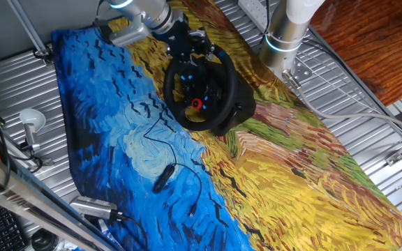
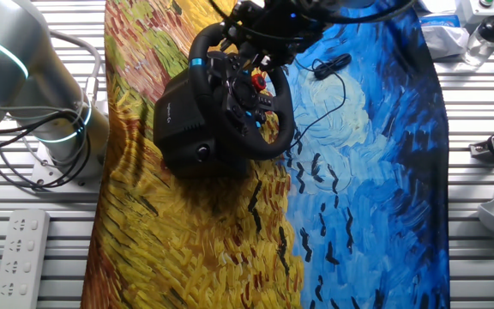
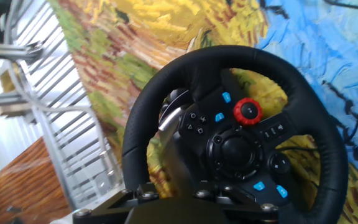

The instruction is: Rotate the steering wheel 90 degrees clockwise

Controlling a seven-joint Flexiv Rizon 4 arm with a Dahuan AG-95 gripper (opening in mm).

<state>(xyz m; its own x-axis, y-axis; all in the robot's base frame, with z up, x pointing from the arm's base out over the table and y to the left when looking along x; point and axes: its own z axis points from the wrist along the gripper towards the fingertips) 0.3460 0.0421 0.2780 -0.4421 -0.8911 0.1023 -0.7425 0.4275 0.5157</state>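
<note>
Sitting at the steering wheel [image 1: 199, 89] rim's top, the end effector [image 1: 187, 43].

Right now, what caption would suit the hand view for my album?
Looking along the robot's hand at the black steering wheel, its red knob and blue-lit buttons above a painted cloth.

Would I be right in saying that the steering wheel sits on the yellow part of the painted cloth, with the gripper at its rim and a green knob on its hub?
Not quite: the knob on the hub is red, not green, as the hand view shows plainly. The rest holds: the steering wheel sits on the yellow part of the painted cloth, and the gripper is at its rim.
</note>
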